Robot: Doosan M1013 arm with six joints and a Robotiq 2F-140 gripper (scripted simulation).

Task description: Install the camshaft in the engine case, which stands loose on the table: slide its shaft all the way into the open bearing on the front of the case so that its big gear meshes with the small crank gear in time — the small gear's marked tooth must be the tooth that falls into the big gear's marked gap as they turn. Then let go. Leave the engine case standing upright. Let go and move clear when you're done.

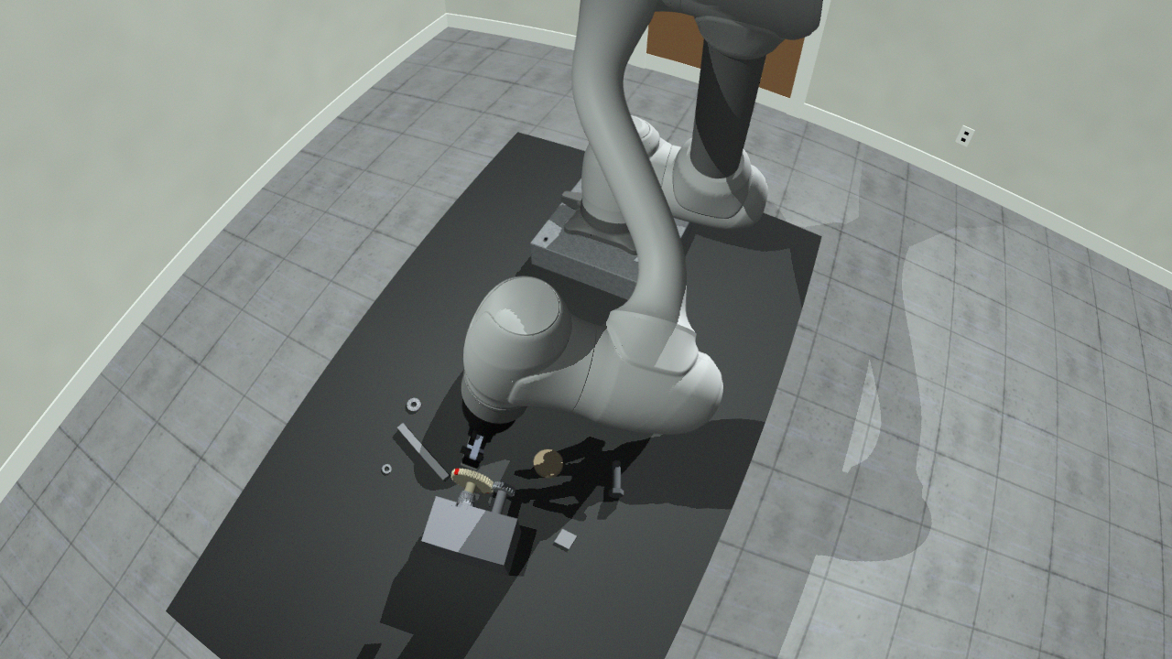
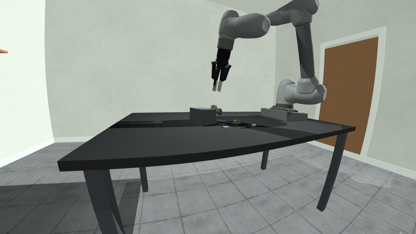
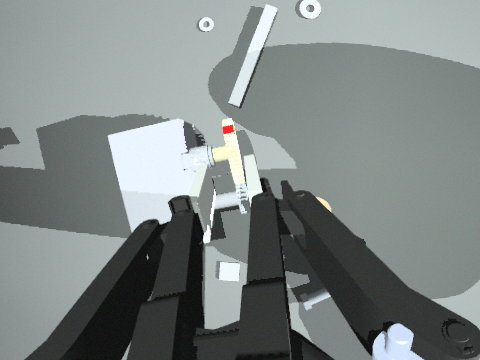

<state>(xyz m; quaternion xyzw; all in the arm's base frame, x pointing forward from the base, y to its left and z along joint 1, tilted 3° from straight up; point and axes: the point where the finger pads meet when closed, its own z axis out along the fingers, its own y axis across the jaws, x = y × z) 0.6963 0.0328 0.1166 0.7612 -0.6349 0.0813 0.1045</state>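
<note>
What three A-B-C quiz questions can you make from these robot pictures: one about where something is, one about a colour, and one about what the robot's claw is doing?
1. Where is the big tan toothed gear?
A. On the front of the grey box-shaped engine case
B. Between the claw's fingers
C. On the tiled floor

2. What colour is the mark on the big gear's rim?
A. Blue
B. Green
C. Red

3. What is the black two-fingered gripper doing?
A. Squeezing the gear
B. Hanging above the case, nearly closed on nothing
C. Resting on the floor

Answers:
1. A, since the top view shows the gear against the case's front face.
2. C, since the wrist view shows a red patch on the rim.
3. B, since the exterior view shows air under its bare fingertips.
</note>
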